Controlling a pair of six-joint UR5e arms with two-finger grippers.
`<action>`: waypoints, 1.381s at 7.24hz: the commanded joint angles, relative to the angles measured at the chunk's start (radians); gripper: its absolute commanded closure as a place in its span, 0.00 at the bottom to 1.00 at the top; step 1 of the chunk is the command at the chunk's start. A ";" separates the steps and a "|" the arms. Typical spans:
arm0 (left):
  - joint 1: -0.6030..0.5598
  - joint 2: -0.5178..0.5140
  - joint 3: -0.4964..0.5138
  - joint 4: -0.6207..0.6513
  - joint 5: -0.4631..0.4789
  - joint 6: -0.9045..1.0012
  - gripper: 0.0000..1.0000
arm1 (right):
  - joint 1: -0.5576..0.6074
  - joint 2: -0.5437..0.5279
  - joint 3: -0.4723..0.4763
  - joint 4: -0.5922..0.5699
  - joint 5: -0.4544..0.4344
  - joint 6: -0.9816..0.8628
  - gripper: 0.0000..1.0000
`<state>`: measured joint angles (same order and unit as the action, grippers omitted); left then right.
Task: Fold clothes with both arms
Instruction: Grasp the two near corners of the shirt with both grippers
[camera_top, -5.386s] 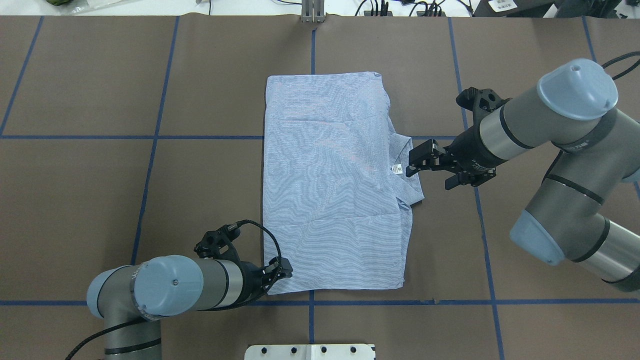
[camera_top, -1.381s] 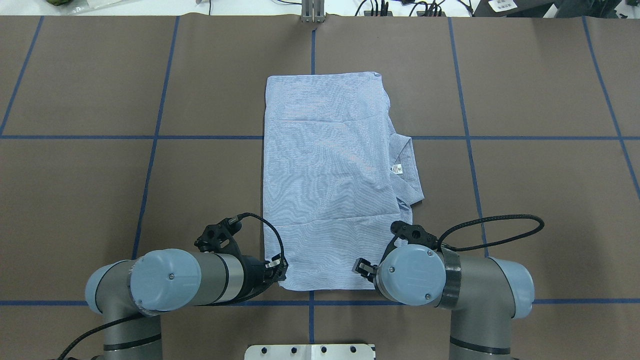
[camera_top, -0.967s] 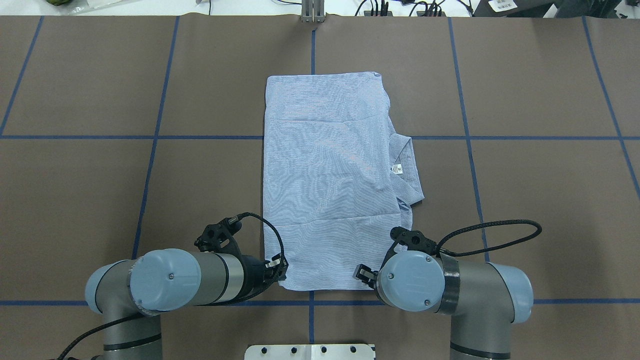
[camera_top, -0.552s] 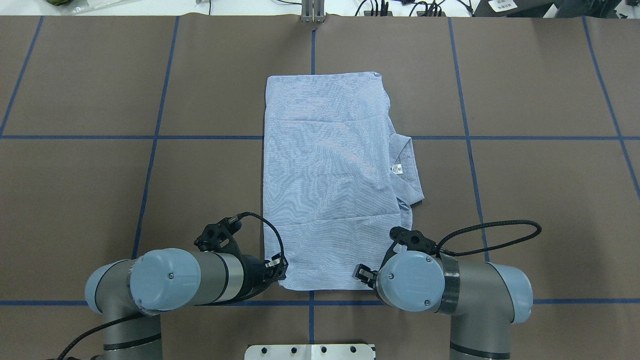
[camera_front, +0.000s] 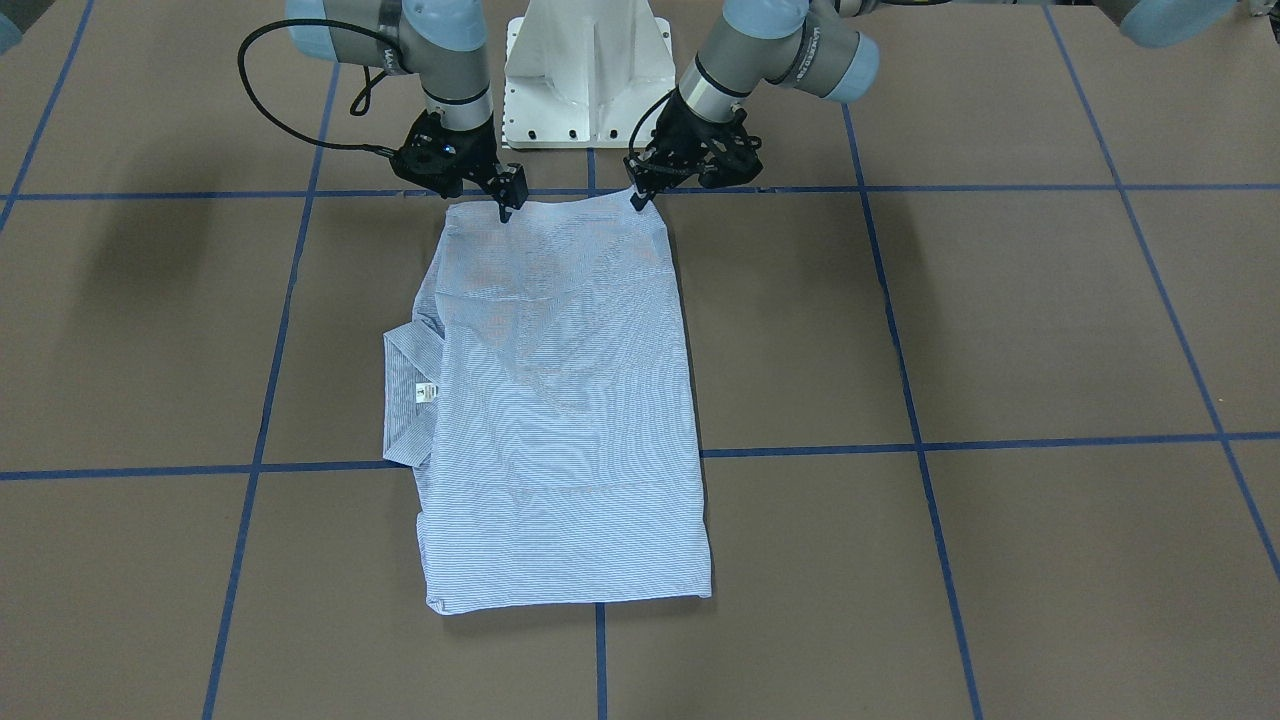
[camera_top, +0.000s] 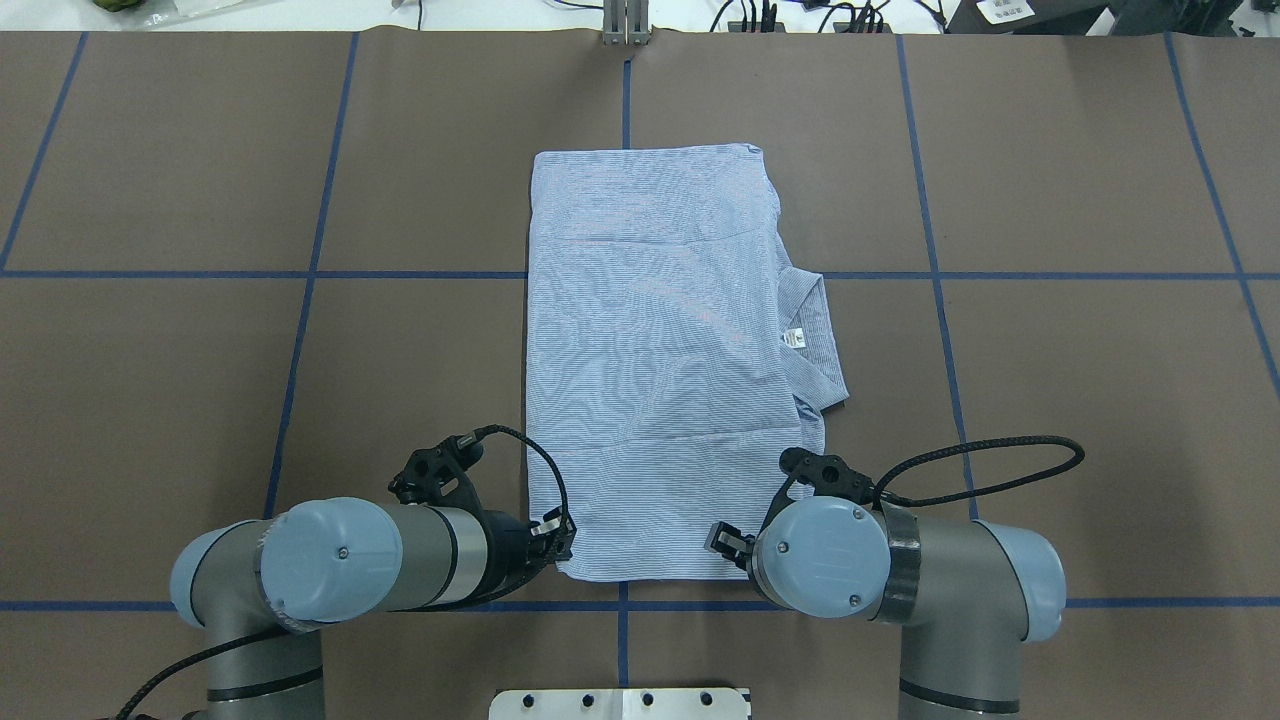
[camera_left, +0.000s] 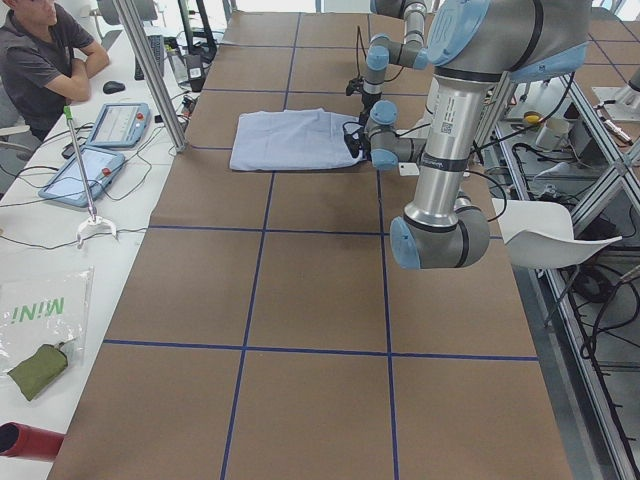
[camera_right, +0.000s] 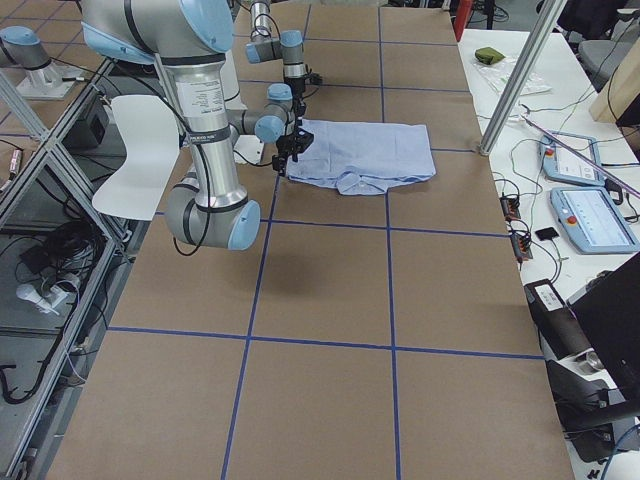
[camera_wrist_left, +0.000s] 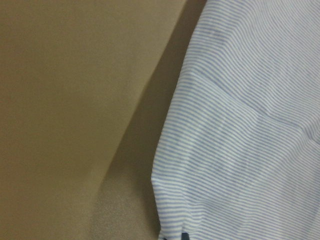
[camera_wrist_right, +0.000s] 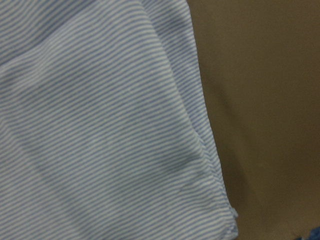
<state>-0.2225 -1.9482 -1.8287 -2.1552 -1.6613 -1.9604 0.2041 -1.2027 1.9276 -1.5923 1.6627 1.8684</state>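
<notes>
Bringing right tool (camera_front: 506, 205) from collar (camera_front: 405, 400) to shirt (camera_front: 560, 420) near corner, closure untellable; clamping left tool (camera_front: 637, 200) on opposite corner; readying two-corner fold.

1. Green letters on the pale bag (camera_left: 38, 312), which lies on the white side table (camera_left: 60, 215) in the exterior left view: we read "MINI".
2. Over to the shirt (camera_front: 560, 420), where a small white label (camera_front: 427, 390) sits on the collar (camera_front: 400, 420). It carries a dark mark, too small for us to read.
3. There is dark print on the left arm (camera_left: 443, 118) and on the right arm (camera_right: 206, 100), but we can't make out a letter.
</notes>
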 joint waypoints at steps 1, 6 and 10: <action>0.000 0.000 0.000 0.000 0.000 0.000 1.00 | 0.001 0.000 -0.005 0.000 -0.001 -0.012 0.01; -0.001 0.000 0.000 0.000 0.002 0.000 1.00 | 0.003 0.000 -0.016 0.000 0.008 -0.011 0.13; -0.001 0.000 0.003 0.000 0.002 0.000 1.00 | 0.005 0.005 -0.012 0.000 0.006 -0.011 0.86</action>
<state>-0.2239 -1.9482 -1.8270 -2.1553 -1.6598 -1.9598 0.2081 -1.2003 1.9157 -1.5921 1.6701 1.8576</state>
